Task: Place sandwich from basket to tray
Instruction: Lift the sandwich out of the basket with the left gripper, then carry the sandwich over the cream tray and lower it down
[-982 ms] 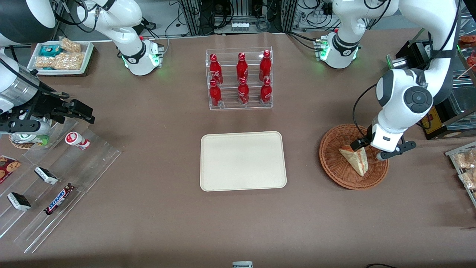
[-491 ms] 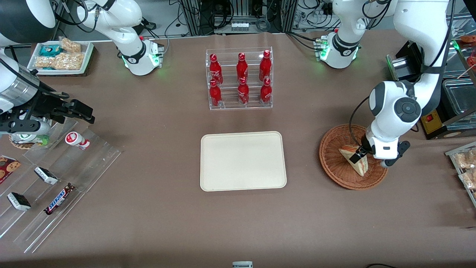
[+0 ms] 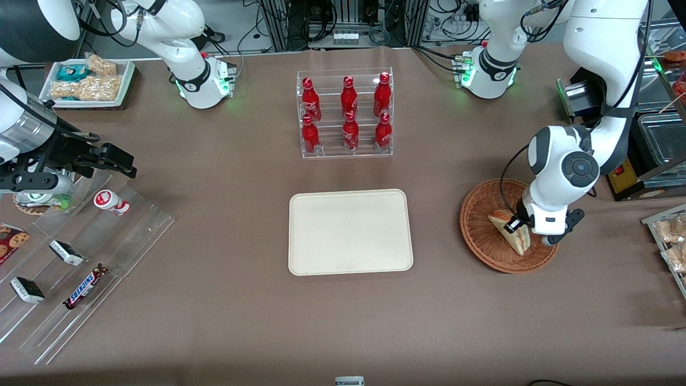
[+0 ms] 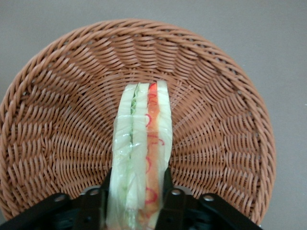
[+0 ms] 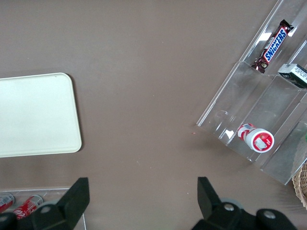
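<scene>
A brown table carries everything here, with cables and rack hardware along its edge farthest from the front camera. The basket sits toward the working arm's end of the table, the empty tray lies near the middle, well apart from it. In the basket the sandwich stands on edge, its wrapped layers facing the wrist camera. The end effector is down in the basket with a dark finger on each side of the wedge, touching the wrap or very nearly so; whether it has clamped yet I cannot tell. The risk, as I judge it, is the slick clear wrap: a light squeeze could let the wedge slip out on the lift, while a hard one would crush the soft bread. The basket could also ride up if a fingertip catches the weave
</scene>
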Robot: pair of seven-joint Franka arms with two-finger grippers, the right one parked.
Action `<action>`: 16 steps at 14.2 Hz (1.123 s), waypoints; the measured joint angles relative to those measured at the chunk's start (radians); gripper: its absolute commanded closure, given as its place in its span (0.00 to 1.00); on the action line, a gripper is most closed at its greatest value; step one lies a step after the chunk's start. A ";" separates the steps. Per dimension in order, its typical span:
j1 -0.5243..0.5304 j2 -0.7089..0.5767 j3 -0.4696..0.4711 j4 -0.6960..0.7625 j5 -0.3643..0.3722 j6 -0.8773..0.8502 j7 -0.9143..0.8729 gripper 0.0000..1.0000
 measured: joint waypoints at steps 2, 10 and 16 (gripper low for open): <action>-0.007 -0.005 -0.004 0.069 0.000 -0.121 0.015 0.92; -0.257 0.015 -0.022 0.274 -0.020 -0.270 0.013 0.90; -0.512 0.219 -0.026 0.448 -0.022 -0.158 -0.023 0.90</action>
